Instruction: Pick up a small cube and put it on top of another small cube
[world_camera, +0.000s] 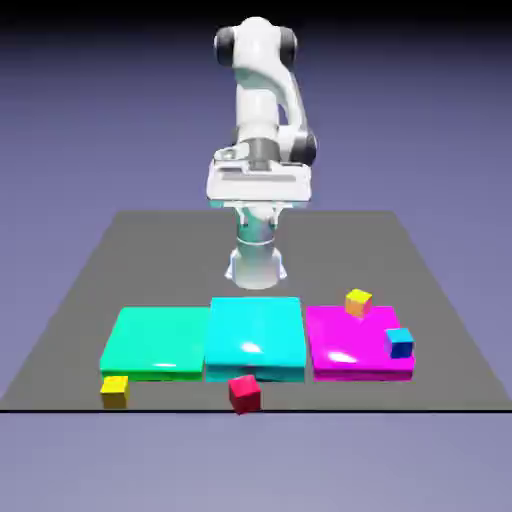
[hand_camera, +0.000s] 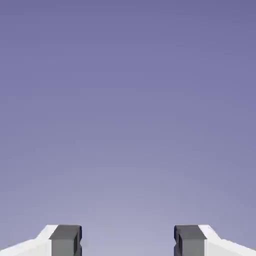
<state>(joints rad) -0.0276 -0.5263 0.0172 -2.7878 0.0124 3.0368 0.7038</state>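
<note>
A small yellow cube (world_camera: 115, 390) with mustard sides sits square on the grey worktop (world_camera: 80, 290), near the front edge toward the exterior view's left, just in front of the front left corner of a green tile (world_camera: 155, 342); it is as wide as it is tall, so it has no long axis, and its faces run roughly parallel to the worktop's front edge. The red cube (world_camera: 244, 392) sits on the worktop near the front edge at the middle, turned slightly so a corner points forward, just in front of a cyan tile (world_camera: 255, 337). The two cubes are well apart, with bare grey surface between them. Three flat square tiles lie side by side in a row: green, cyan, then a magenta tile (world_camera: 350, 343) at the exterior view's right. A yellow-topped cube with orange sides (world_camera: 358, 301) rests at the magenta tile's back edge, and a blue cube (world_camera: 399, 342) rests at its right edge. The white arm (world_camera: 262, 110) stands upright behind the tiles, its hand raised well above the worktop and clear of every cube. In the hand view, the gripper (hand_camera: 127, 241) is spread wide with nothing between its grey fingertips (hand_camera: 65, 241), only the plain blue-violet backdrop ahead.
</note>
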